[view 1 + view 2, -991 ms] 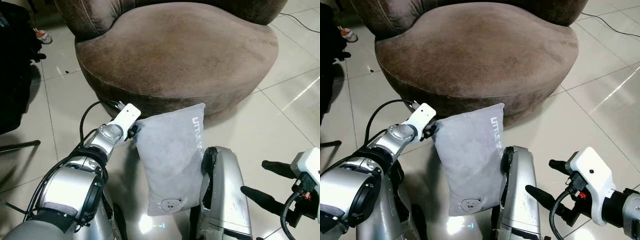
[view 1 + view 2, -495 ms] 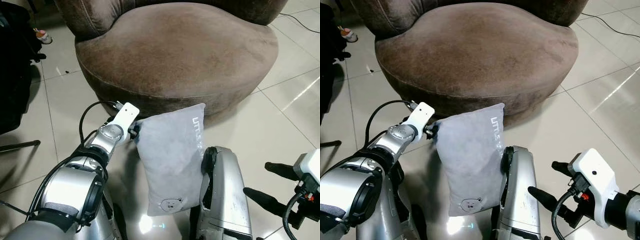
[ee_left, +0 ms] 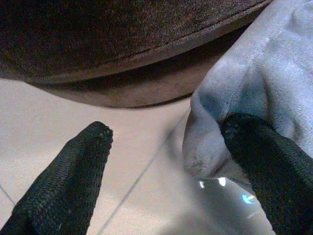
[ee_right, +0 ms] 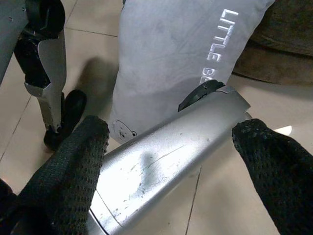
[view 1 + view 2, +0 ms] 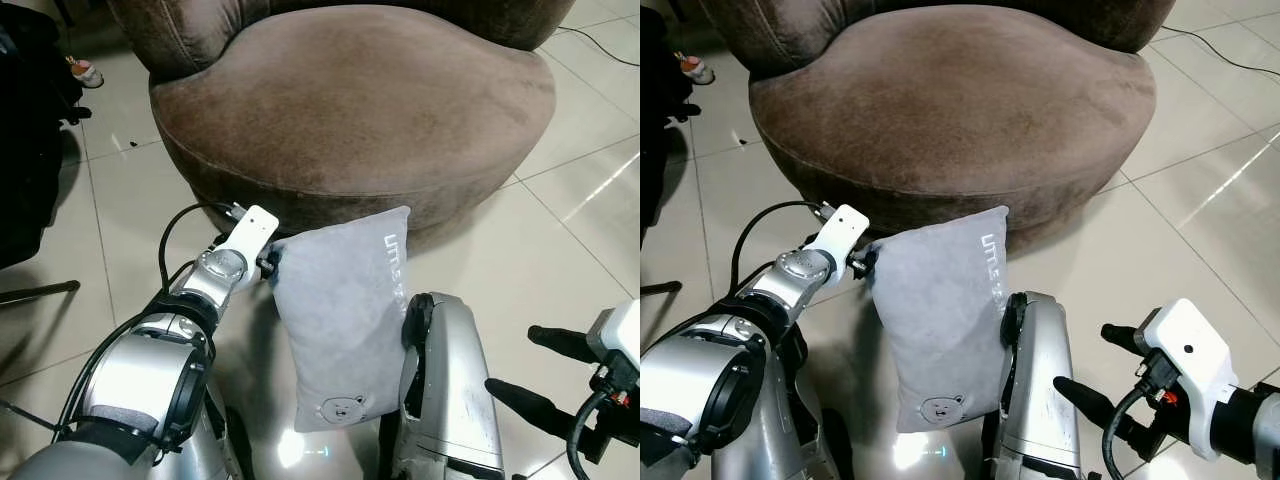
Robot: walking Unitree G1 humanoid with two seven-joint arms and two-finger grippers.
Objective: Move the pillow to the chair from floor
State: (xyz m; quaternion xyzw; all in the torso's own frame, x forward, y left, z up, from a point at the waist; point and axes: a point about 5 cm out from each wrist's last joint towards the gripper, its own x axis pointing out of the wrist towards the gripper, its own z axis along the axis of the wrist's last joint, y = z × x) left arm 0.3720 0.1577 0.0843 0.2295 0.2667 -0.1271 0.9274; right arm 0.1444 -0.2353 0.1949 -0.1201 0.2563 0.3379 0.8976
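Observation:
A grey pillow with white lettering stands on end on the tiled floor, leaning against the base of the round brown chair. My left gripper is at the pillow's upper left corner. In the left wrist view this gripper is open: one finger presses the pillow's corner and the other stands apart over the tile. My right gripper hovers open low on the right, away from the pillow, with my own silver leg between its fingers' line of sight and the pillow.
My two silver legs flank the pillow's lower end. Dark furniture stands at the left, with a shoe behind it. A black cable lies on the tiles at the far right. The chair's seat is bare.
My right arm has drawn back slightly to the right and downward. The left gripper and the pillow have hardly moved.

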